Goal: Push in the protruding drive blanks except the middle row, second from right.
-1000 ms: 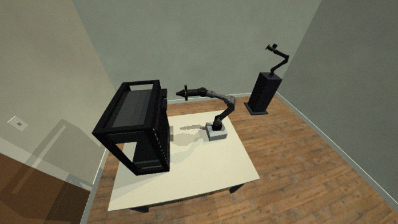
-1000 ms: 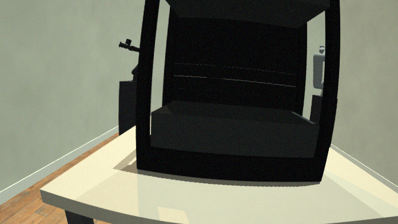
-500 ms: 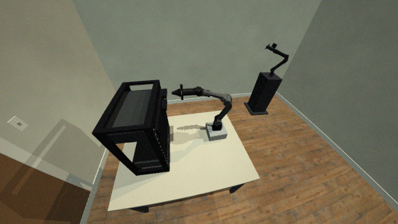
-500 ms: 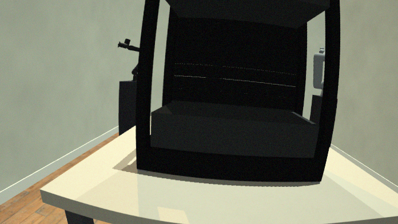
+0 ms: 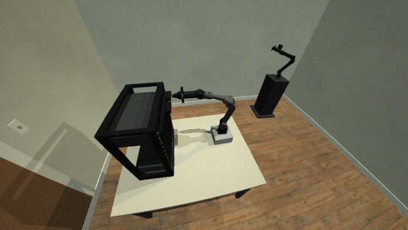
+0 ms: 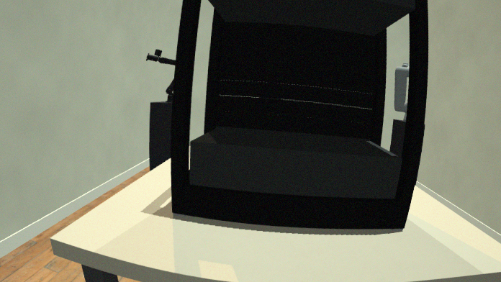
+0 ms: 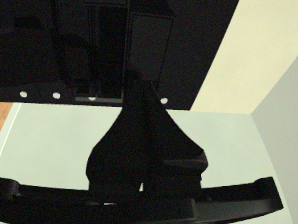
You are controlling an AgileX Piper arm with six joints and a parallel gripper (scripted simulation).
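The black rack (image 5: pixel 140 129) stands on the left of the white table, its front facing my arm. The storage chassis sits high in it, and some drive blanks (image 5: pixel 167 102) jut out from the front near the top. My gripper (image 5: pixel 174 95) is shut and empty. It points level at the upper part of the chassis front, a short way off it. In the wrist view the shut fingertips (image 7: pixel 143 96) lie over the dark front of the chassis (image 7: pixel 100 23); I cannot tell the single blanks apart or whether the tip touches one. The exterior view shows only the rack's back (image 6: pixel 295 115), which hides the gripper.
My arm's grey base (image 5: pixel 221 135) sits on the table (image 5: pixel 193 167) to the right of the rack. A black pedestal with a camera arm (image 5: pixel 271 94) stands on the wooden floor at the back right. Walls are close behind the rack.
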